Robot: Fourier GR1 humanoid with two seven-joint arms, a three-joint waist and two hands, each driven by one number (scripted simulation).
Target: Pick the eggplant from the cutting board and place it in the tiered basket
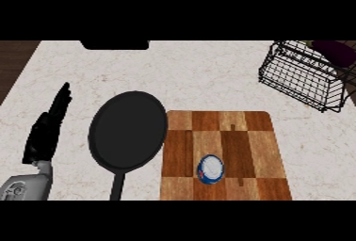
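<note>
Eggplant (335, 51) seen in tiered basket (303, 75); judged light, smooth, slippery, best taken mid-body. Left robot hand (50, 127) flat, fingers straight; right unseen

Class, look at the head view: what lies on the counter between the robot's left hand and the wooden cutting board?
In the head view, a black frying pan lies between the left hand and the cutting board.

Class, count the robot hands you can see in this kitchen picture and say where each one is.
1. The left hand rests open, fingers up, at the view's left edge, beside the black frying pan. The right hand does not show in this view.
</note>
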